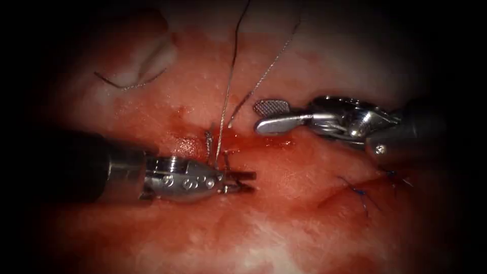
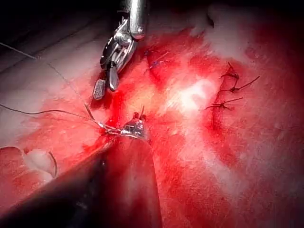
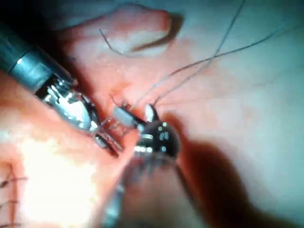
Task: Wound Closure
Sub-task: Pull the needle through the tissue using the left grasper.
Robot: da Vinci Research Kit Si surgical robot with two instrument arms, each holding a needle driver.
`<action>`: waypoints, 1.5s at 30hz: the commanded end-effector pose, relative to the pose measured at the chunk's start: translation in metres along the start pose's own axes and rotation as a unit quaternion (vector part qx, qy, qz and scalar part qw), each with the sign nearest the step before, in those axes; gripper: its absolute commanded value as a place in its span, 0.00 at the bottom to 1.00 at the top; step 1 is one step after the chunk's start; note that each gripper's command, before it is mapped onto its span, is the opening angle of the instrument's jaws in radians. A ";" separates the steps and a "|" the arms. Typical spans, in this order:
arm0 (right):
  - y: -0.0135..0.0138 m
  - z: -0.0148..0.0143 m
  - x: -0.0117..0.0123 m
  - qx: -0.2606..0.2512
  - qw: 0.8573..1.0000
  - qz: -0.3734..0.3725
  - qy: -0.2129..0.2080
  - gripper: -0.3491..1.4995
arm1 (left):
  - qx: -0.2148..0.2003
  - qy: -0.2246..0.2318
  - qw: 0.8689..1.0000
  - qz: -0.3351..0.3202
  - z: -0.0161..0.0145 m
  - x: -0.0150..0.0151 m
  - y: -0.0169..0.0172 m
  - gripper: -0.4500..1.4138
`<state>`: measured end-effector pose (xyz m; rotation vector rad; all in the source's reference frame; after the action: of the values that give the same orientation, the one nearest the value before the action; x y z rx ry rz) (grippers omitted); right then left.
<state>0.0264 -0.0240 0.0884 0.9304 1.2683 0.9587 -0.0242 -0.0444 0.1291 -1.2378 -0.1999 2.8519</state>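
The tissue (image 1: pixel 284 223) carries everything here, its wet top pale in places and reddened around the cut (image 1: pixel 228 139). Red fluid (image 1: pixel 185 147) pools beside the cut's left edge. Two strands of thread (image 1: pixel 231 76) rise from the cut toward the top. A loose cut end of thread (image 1: pixel 129 83) lies on a pale fold at upper left. Blue stitches (image 1: pixel 361 194) sit to the right

Endoscope above-front, wrist views close along shafts, all sharing the cut (image 1: pixel 223 139)
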 end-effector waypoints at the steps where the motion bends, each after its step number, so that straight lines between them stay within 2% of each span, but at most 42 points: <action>1: 0.0002 0.0007 -0.0003 0.002 1.000 0.001 0.001 0.79 | -0.001 0.001 1.000 -0.002 0.0005 0.0002 0.0003 0.00; 4: 0.0001 0.0006 -0.0003 0.002 1.000 0.001 0.002 0.79 | -0.004 0.002 1.000 -0.015 -0.0002 0.0013 0.0007 0.00; 9: 0.0001 0.0006 -0.0003 0.002 1.000 0.001 0.001 0.79 | -0.026 0.049 0.997 -0.058 -0.0020 0.0042 0.0012 0.00; 15: 0.0001 0.0005 -0.0003 0.006 1.000 0.001 0.004 0.79 | -0.043 0.103 0.987 -0.115 -0.0042 0.0082 0.0019 0.00; 19: -0.0002 -0.0002 0.0001 0.015 1.000 0.004 0.007 0.78 | -0.044 0.102 0.984 -0.136 -0.0056 0.0099 0.0025 0.00; 26: -0.0017 -0.0038 0.0033 0.026 0.999 0.012 0.022 0.78 | -0.054 0.107 0.981 -0.151 -0.0077 0.0121 0.0030 0.00; 32: -0.0017 -0.0055 0.0041 0.025 0.999 0.007 0.023 0.78 | -0.090 0.121 0.974 -0.170 -0.0092 0.0147 0.0047 0.00; 33: -0.0015 -0.0060 0.0042 0.024 0.999 0.004 0.023 0.78 | -0.109 0.126 0.969 -0.184 -0.0098 0.0156 0.0057 0.00; 36: -0.0012 -0.0066 0.0044 0.023 0.999 -0.001 0.024 0.78 | -0.132 0.130 0.962 -0.199 -0.0107 0.0168 0.0068 0.00; 41: -0.0011 -0.0074 0.0046 0.016 0.999 -0.009 0.027 0.79 | -0.152 0.138 0.959 -0.195 -0.0122 0.0181 0.0073 0.00; 43: -0.0011 -0.0078 0.0044 0.014 0.999 -0.024 0.028 0.79 | -0.148 0.149 0.967 -0.143 -0.0136 0.0187 0.0070 0.00; 45: -0.0013 -0.0079 0.0040 0.014 0.999 -0.034 0.028 0.80 | -0.119 0.152 0.977 -0.086 -0.0150 0.0190 0.0059 0.00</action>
<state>0.0182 -0.0197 0.0848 0.8813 1.3544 0.9242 -0.0256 -0.0470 0.1039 -1.5855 -0.6297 2.5052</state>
